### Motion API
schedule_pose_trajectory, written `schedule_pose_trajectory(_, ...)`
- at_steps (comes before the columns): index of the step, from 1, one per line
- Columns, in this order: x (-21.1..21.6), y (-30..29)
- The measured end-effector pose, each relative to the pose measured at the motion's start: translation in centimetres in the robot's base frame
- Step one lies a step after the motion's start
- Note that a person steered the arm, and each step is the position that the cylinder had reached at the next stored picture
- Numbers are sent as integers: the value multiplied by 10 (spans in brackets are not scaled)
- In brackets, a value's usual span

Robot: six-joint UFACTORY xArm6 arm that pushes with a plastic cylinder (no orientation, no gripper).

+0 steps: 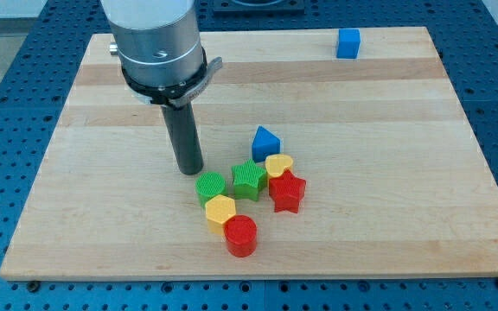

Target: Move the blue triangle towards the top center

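You see pale wood bench, light and darker grain bands running across. Surround: blue perforated surface. Arm: silver-grey housing, black collar, dark grey rod; my tip dark grey too. Blue triangle and blue cube share same saturated blue. Green cylinder and green star: bright green, ribbed tops. Yellow heart, yellow hexagon. Red star, red cylinder.

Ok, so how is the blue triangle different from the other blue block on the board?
The blue triangle is wedge-shaped; the blue cube is boxy. The triangle sits mid-board, right by the yellow heart and green star; the cube stands alone at the view's top right. My tip is near the triangle, far from the cube. Both are blue.
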State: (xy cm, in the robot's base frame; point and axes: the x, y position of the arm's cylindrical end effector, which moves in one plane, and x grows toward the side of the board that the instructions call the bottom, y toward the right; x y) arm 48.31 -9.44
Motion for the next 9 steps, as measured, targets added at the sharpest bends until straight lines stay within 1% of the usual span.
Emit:
schedule_pose_trajectory(1, 1, 34)
schedule_pose_trajectory(2, 2, 86)
schedule_pose_trajectory(3, 1, 109)
schedule_pose_trajectory(4, -17, 111)
schedule_pose_trajectory(5, -20, 111)
schedule_pose_trajectory(6, -21, 82)
schedule_pose_trajectory(7, -29, 80)
schedule_pose_trajectory(8, -42, 81)
schedule_pose_trajectory(9, -65, 88)
